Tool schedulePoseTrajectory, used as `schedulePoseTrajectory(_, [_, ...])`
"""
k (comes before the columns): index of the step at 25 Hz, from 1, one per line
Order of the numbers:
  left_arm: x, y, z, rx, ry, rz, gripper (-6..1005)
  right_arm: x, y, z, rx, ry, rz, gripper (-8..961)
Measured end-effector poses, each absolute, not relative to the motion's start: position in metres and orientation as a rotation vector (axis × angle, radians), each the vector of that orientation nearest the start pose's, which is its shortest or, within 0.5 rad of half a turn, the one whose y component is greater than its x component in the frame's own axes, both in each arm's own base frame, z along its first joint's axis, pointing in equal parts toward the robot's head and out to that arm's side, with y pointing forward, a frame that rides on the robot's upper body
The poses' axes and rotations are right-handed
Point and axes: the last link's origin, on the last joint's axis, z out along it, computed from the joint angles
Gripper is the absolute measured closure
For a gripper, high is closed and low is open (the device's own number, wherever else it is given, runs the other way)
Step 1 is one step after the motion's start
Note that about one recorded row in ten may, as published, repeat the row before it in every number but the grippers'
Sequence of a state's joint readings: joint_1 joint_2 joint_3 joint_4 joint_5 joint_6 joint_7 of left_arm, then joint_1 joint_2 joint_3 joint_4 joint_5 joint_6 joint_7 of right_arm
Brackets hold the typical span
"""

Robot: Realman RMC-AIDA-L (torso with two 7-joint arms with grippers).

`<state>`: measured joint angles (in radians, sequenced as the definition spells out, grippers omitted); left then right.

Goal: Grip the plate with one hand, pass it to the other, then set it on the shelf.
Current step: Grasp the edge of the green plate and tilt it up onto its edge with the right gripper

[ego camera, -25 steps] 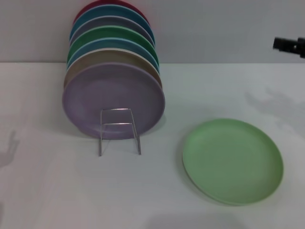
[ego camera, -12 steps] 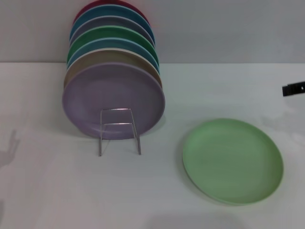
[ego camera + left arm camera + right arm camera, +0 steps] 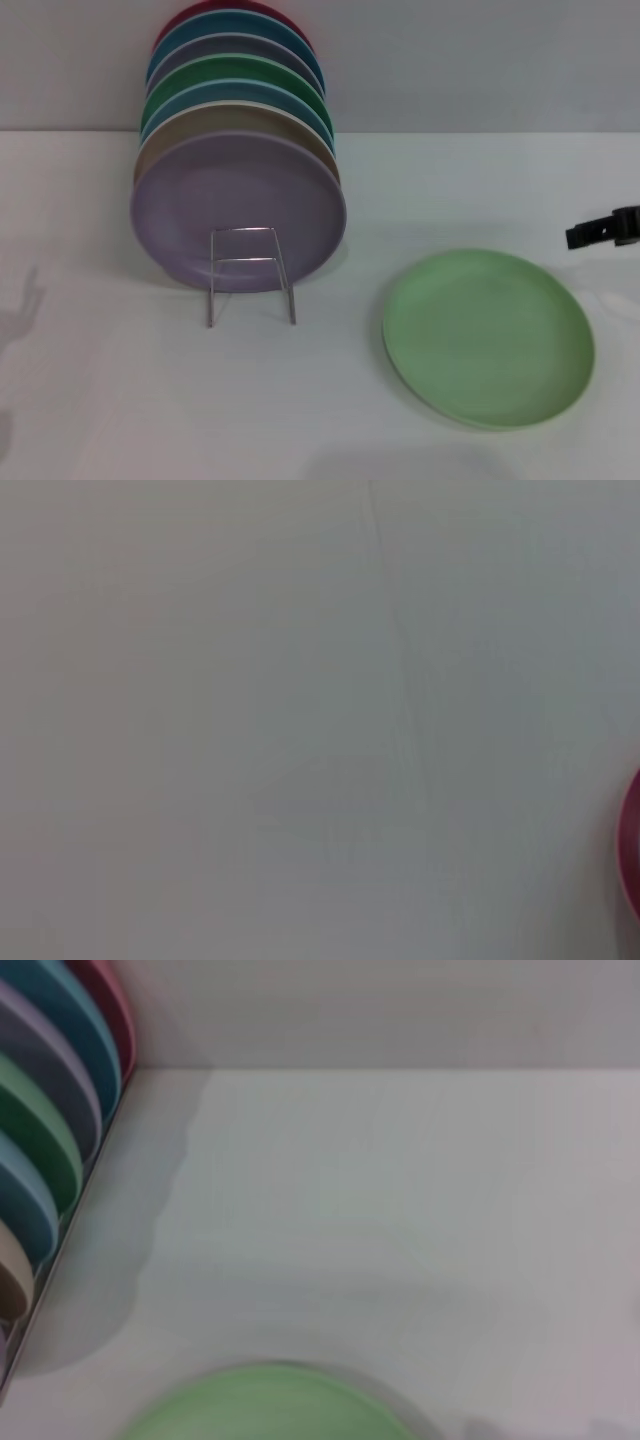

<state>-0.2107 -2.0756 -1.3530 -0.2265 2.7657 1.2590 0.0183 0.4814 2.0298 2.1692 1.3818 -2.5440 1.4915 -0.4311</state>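
- Head view: the plate [image 3: 488, 338] lay flat on the white table [image 3: 120, 400], to the right of the shelf [image 3: 250, 275] and well apart from it. It was round and shallow, a pale light green, matte and without any mark, with a low raised rim all round.
- Head view: the shelf, a thin silver wire rack with a rectangular looped front, stood on the table. It held a row of upright plates [image 3: 235, 130]. The lavender plate [image 3: 238, 210] was at the front, just behind the wire loop; behind it came a tan one, then blue, darker green, a greyish purple, teal and red at the back.
- Head view: the right gripper [image 3: 603, 230] showed only as a dark tip at the right edge, above and to the right of the plate and not touching it. Whether its fingers were open or closed could not be told. The left gripper did not show.
- Left wrist view: almost all pale, plain surface. A sliver of the red plate [image 3: 632, 845] showed at one edge. None of that arm's fingers were in the picture.
- Right wrist view: the far edge of the pale green plate [image 3: 270, 1405] showed near the camera, on the table. The row of upright plates [image 3: 45, 1130] stood edge-on farther off, well apart from it. The arm's own fingers were not to be seen.
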Motion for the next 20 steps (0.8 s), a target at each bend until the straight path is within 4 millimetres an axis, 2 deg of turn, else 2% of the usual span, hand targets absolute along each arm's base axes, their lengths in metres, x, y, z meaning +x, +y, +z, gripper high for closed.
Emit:
schedulePoseTrajectory(8, [-0.372,0.275,0.02,-1.462,-0.4,-0.507,212,0.261,0.369,0.073,-2.145,1.494,-0.084,261])
schedulePoseTrajectory(14, [-0.373,0.276,0.021,-1.461,-0.4,-0.504,212,0.263,0.369,0.071,-2.152,1.501,-0.101,260])
schedulePoseTrajectory(20, [-0.373,0.276,0.021,-1.461,-0.4,-0.501,212,0.273,0.367,0.07,-2.13,1.521,-0.172,260])
